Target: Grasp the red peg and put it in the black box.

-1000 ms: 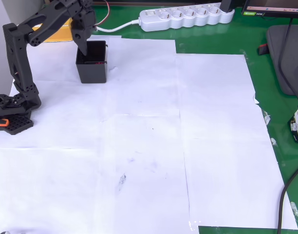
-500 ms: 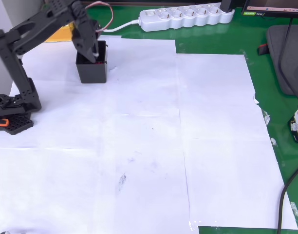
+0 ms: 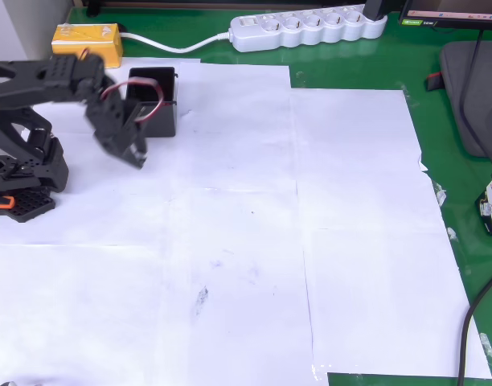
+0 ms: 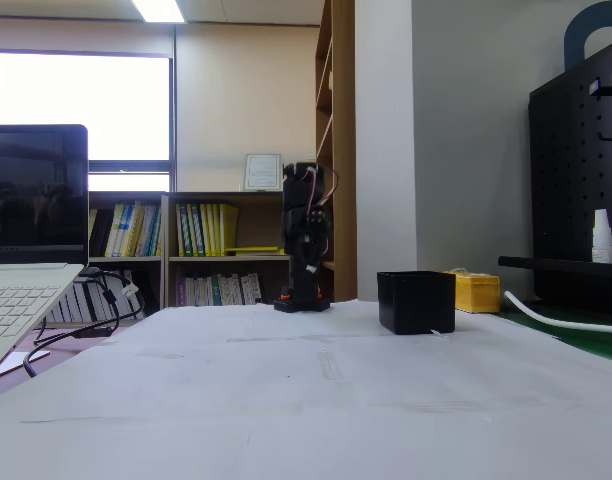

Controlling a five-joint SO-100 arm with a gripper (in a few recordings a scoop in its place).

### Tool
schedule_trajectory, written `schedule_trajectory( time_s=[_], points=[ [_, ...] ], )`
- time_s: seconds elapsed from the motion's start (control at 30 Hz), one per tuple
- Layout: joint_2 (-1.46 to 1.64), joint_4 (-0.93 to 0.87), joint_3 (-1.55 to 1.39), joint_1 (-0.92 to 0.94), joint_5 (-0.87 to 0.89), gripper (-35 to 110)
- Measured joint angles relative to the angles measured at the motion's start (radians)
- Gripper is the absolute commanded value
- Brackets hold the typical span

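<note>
A black robot arm [image 3: 45, 84] folds low over the left edge of a table papered in white sheets [image 3: 254, 217], its gripper [image 3: 132, 149] hanging just in front of the black box [image 3: 153, 100] and apart from it, as the overhead view shows. The picture is blurred at the fingers, so whether they are spread or closed, and whether they have hold of anything, cannot be told. Red and white wires [image 3: 137, 90] loop from the wrist across the near wall of the box. The box stands upright near the far left corner of the paper, open side up; its inside is dark, and the red peg cannot be made out there or anywhere on the sheets. A yellow block [image 3: 87, 44] lies just beyond the box on the green mat [image 3: 350, 68], and a white power strip [image 3: 306, 28] runs along the far edge. The arm's base [image 3: 21, 189] sits at the left edge of the paper.

In the fixed view from table level, the arm [image 4: 308, 240] rises folded at the far end, the box [image 4: 416, 302] stands to its right on the paper, and the yellow block [image 4: 476, 292] shows just behind the box. An open laptop [image 4: 31, 240] occupies the left edge.
</note>
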State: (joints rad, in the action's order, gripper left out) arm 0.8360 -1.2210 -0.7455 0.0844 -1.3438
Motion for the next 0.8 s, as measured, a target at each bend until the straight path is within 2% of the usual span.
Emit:
schedule_trajectory(
  time_s=[0.17, 0.33, 0.8],
  points=[
    [-0.247, 0.060, 0.314, 0.021, -0.077, 0],
    [-0.434, 0.057, 0.494, 0.017, -0.121, 0],
    [-0.900, -0.094, 0.713, -0.032, -0.161, 0]
  ],
)
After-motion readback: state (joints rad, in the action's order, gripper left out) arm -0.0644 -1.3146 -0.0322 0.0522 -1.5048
